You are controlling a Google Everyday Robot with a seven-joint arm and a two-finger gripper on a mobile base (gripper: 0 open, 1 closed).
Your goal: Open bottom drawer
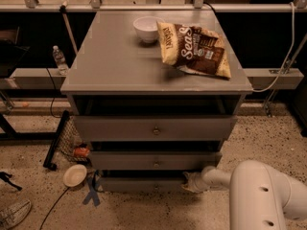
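1. Far left is just floor clutter: a water bottle (59, 60) on the ledge in the upper left, a small round dish (75, 175) on the floor in the lower left, and a blue tape X (92, 193) just right of it. None of it blocks the drawer's path, as far as I can see.
2. In the middle is the grey cabinet (120, 66), with a white bowl (146, 28) and a chip bag (194, 49) on top. The bottom drawer (139, 184) is the lowest of the three fronts, low in the centre of the frame, just above the floor. It's too dark there for me to make out its knob.
3. Right of that, the gripper (194, 181) is pressed up against the right end of the bottom drawer front, tucked under the middle drawer (153, 160). Clamped on something or released? Honestly can't tell, it's a pale blob in shadow.
4. In the lower right, the fat white arm (261, 195) reaches in from the corner.
5. My read on the step: it's at the engage-the-drawer stage, and the drawer looks barely out, if at all.
6. Next it needs a firm hold on that right edge, or a shift left to the centre. Then a straight pull toward the bottom of the frame, kept level so the drawer doesn't jam sideways.
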